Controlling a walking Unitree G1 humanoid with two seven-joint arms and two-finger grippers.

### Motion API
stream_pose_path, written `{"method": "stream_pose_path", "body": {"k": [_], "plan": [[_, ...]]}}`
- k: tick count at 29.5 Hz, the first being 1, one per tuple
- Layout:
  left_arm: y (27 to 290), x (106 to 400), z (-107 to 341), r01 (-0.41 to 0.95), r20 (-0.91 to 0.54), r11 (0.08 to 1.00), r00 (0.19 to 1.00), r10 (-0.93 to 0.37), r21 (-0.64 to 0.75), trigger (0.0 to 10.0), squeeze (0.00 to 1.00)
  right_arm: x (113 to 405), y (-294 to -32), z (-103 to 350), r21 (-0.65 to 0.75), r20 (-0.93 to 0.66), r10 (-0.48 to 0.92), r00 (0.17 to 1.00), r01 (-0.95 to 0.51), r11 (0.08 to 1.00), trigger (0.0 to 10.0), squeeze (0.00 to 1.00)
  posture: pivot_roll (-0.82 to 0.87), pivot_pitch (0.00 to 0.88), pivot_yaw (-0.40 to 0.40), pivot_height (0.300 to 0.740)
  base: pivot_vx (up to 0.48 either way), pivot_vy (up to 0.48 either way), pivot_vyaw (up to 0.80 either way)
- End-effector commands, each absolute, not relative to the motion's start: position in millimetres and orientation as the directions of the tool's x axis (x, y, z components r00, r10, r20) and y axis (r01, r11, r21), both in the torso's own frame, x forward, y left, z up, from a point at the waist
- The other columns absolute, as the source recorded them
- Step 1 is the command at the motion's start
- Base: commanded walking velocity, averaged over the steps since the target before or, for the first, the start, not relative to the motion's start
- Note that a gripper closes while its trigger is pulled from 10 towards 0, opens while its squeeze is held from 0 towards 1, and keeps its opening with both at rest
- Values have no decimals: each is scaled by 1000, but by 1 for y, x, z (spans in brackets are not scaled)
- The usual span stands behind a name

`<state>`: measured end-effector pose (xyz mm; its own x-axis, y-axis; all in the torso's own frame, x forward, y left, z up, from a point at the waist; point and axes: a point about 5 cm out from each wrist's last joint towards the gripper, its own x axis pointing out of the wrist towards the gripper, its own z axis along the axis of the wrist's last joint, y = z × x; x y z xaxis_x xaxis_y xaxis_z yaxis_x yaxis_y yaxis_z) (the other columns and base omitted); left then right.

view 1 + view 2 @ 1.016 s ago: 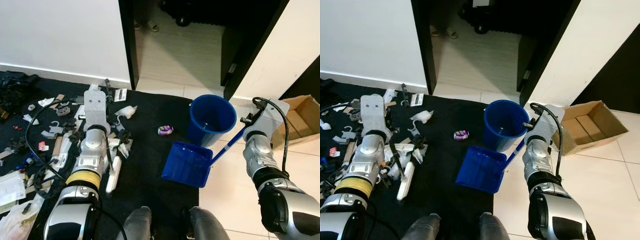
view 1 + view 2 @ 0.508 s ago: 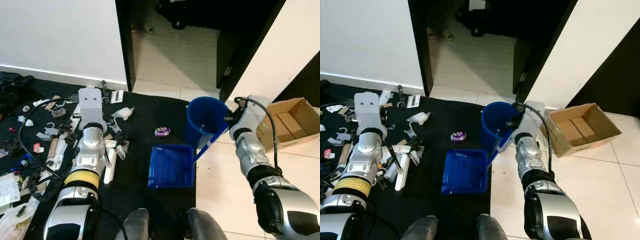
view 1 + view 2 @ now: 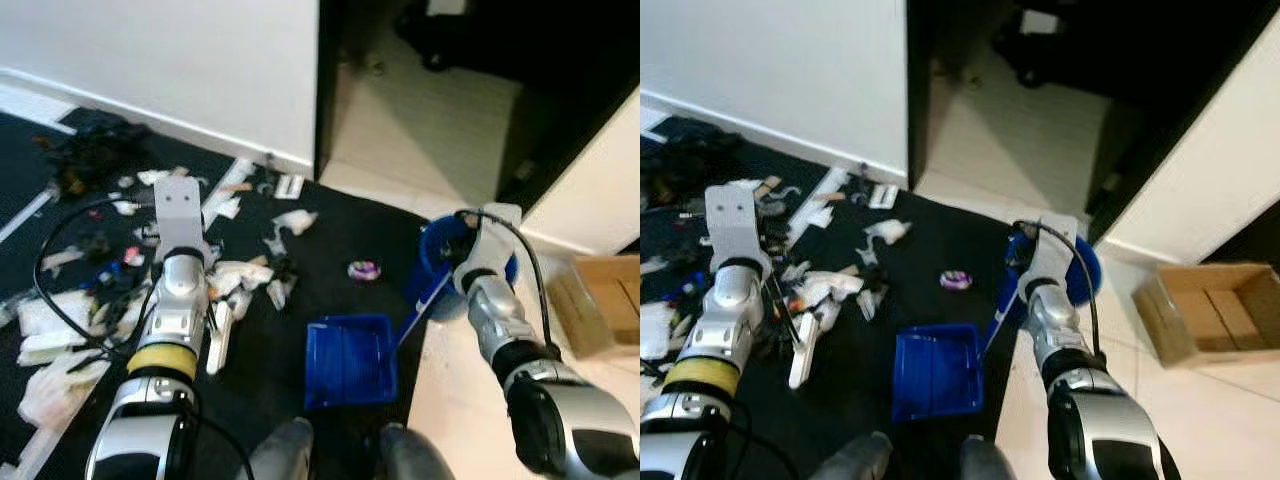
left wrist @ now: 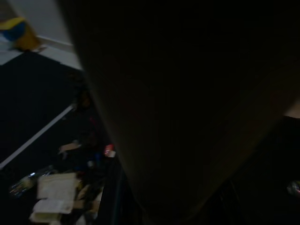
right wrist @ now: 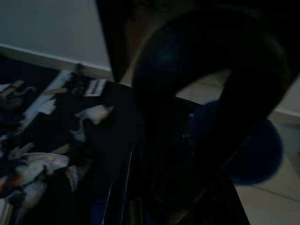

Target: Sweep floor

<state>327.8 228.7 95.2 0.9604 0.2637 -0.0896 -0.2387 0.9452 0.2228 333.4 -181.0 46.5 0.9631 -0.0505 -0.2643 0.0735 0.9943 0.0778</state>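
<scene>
A blue dustpan (image 3: 349, 361) lies flat on the black mat (image 3: 320, 235) just ahead of my feet. Its blue handle (image 3: 425, 303) slants up to my right gripper (image 3: 450, 275), which is shut on it in front of the blue bucket (image 3: 428, 262). Beside my left forearm a white brush (image 3: 215, 338) points back toward me, and my left gripper (image 3: 208, 300) is shut on it. Scraps of white paper and plastic litter (image 3: 240, 275) spread over the mat's left half. A small purple object (image 3: 363, 270) lies alone between the litter and the bucket.
A white wall (image 3: 180, 60) and a dark door frame (image 3: 328, 90) stand at the back, with a tiled room beyond the doorway. An open cardboard box (image 3: 1203, 310) sits on the pale tiles to the right. More litter and black cables (image 3: 95, 160) lie along the wall at far left.
The camera has swung left. My right arm has drawn the dustpan leftward from the mat's edge by the bucket onto the mat before my feet. The brush stays beside my left forearm.
</scene>
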Motion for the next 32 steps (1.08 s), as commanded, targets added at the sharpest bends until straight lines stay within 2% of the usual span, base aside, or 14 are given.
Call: {"method": "stream_pose_path", "body": {"k": [1, 13, 21, 32], "plan": [[229, 328, 95, -249, -93, 935, 956, 279, 252, 10000, 0, 337, -182, 53, 81, -237, -54, 970, 75, 994, 10000, 0, 138, 33, -75, 740, 0, 0, 800], [225, 329, 94, -232, -130, 944, 955, 267, 233, 10000, 0, 335, -181, 50, 91, -242, -60, 969, 85, 992, 10000, 0, 141, 42, -60, 740, 0, 0, 800], [230, 329, 101, -274, -90, 936, 950, 299, 220, 10000, 0, 333, -181, 48, 87, -249, -61, 966, 85, 993, 10000, 0, 154, 44, -67, 740, 0, 0, 800], [237, 330, 101, -314, -113, 929, 934, 340, 196, 10000, 0, 341, -178, 57, 91, -234, -42, 971, 65, 994, 10000, 0, 158, 40, -74, 740, 0, 0, 800]]}}
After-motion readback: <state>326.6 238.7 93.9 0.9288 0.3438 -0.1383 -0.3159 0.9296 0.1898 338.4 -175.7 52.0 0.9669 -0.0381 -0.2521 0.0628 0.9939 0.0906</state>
